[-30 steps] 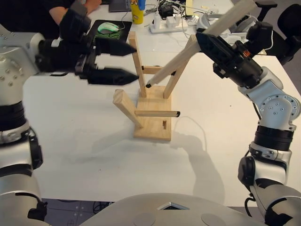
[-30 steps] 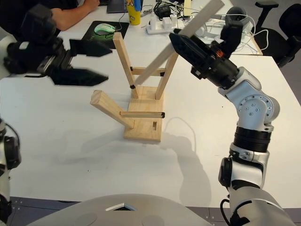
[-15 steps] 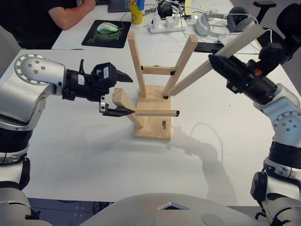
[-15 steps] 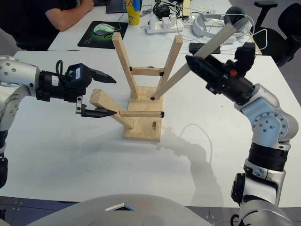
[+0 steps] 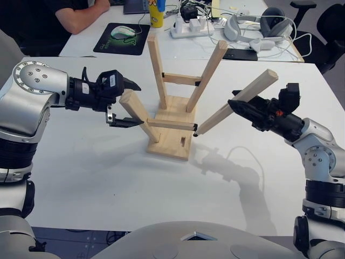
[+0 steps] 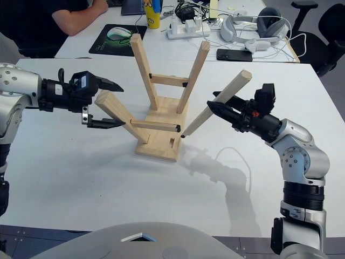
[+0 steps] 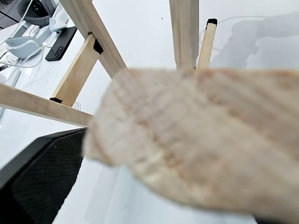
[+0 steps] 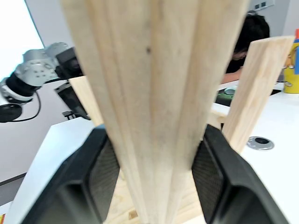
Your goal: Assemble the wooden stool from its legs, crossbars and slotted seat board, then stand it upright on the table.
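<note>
While the right gripper [image 5: 238, 106] clamps the loose leg [image 5: 215, 120] at centre frame, its tip near the seat board [image 5: 168, 147], the left gripper [image 5: 129, 103] gapes around the tilted leg [image 5: 139, 114]. A misaimed push could slide the ungripped board or unseat the crossbar [image 5: 170, 125].

A white worktop [image 5: 108, 183] fills the lower frame, while a second white desk [image 5: 178, 47] along the top carries a dark mouse mat [image 5: 107, 46], a yellow bottle [image 5: 157, 14], a power strip [image 5: 191, 27] and grey headphones [image 5: 236, 27], with a black office chair [image 5: 330, 27] upper right.
</note>
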Robot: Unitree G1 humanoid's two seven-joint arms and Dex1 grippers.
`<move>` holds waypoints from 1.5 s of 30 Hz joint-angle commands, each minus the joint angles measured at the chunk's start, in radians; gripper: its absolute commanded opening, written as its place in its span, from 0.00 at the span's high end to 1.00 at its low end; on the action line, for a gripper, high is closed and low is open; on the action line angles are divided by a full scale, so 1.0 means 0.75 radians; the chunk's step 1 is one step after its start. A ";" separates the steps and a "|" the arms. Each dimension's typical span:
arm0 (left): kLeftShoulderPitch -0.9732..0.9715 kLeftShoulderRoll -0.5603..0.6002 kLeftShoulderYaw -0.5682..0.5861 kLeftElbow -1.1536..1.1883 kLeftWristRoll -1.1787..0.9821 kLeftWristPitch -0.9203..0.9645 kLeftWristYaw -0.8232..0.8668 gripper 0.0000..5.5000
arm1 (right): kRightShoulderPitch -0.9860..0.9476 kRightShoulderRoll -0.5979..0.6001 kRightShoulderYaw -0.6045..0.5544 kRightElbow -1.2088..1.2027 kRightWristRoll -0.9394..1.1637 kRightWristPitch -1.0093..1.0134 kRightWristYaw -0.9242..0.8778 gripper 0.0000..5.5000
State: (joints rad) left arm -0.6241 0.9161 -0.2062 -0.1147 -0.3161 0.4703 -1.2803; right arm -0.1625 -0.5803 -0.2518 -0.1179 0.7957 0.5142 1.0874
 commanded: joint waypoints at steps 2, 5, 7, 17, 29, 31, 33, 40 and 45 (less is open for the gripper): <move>-0.048 -0.015 0.006 0.130 0.025 -0.033 -0.045 0.10 | 0.058 0.044 0.070 -0.140 -0.017 -0.048 0.004 0.63; -0.076 -0.023 -0.001 0.209 0.040 -0.069 -0.083 0.10 | 0.066 0.057 0.128 -0.178 -0.078 -0.115 0.004 0.63; -0.091 -0.031 -0.007 0.243 0.047 -0.082 -0.100 0.10 | 0.051 0.066 0.163 -0.162 -0.145 -0.192 0.011 0.63; -0.121 -0.076 -0.012 0.312 0.077 -0.108 -0.138 0.10 | 0.015 0.098 0.259 -0.129 -0.214 -0.304 0.028 0.63; -0.083 -0.066 0.004 0.329 0.097 -0.124 -0.136 0.10 | 0.156 0.134 0.372 -0.104 -0.409 -0.510 -0.006 0.63; -0.071 -0.062 0.011 0.312 0.091 -0.114 -0.134 0.10 | 0.174 0.122 0.387 -0.098 -0.425 -0.532 -0.005 0.63; -0.059 -0.058 0.020 0.299 0.089 -0.108 -0.129 0.10 | 0.175 0.108 0.387 -0.093 -0.421 -0.537 -0.008 0.63; 0.008 -0.060 0.060 0.241 0.082 -0.083 -0.085 0.10 | 0.096 0.065 0.421 -0.107 -0.363 -0.289 -0.092 0.63; 0.057 -0.067 0.087 0.187 0.064 -0.048 -0.042 0.10 | 0.108 0.012 0.504 -0.079 -0.426 -0.254 -0.067 0.63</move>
State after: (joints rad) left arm -0.6055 0.8627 -0.1555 0.0500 -0.2644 0.4186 -1.3276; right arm -0.1314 -0.5322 0.0520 -0.2250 0.5611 0.2472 1.0298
